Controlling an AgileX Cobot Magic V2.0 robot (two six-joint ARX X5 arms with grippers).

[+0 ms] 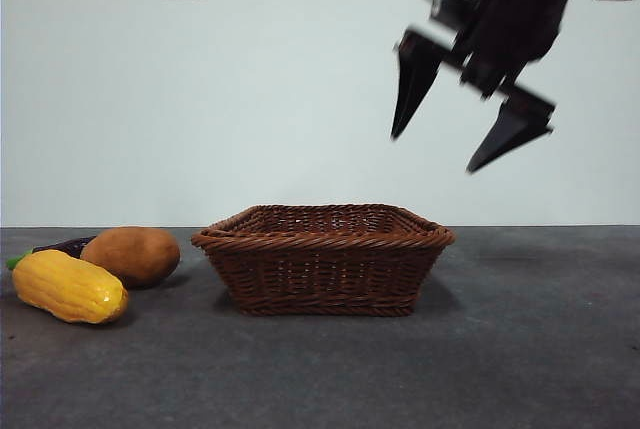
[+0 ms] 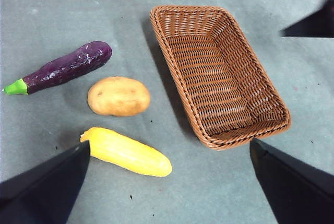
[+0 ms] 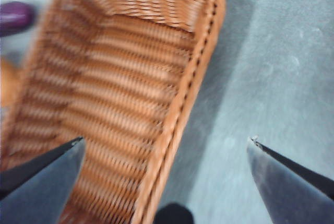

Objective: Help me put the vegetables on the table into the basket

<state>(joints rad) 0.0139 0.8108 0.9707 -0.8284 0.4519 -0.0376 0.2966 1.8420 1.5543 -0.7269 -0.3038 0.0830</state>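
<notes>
On the dark grey speckled worktop (image 1: 520, 349), the bumpy yellow corn cob (image 1: 68, 287) lies nearest at the left, the brown oval potato (image 1: 132, 254) just behind it, and the slim dark purple eggplant (image 1: 62, 246) farthest. The shallow brown woven wicker basket (image 1: 322, 259) sits mid-worktop, nothing in it. Above its right side hangs the right gripper (image 1: 468, 134), fingers spread wide, holding nothing. The left gripper (image 2: 169, 174) hovers over the vegetables, likewise released.

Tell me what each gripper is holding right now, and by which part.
Nothing is held. The right gripper hangs open above the dark brown woven wicker basket; the left gripper is open over the table, its fingers empty.
</notes>
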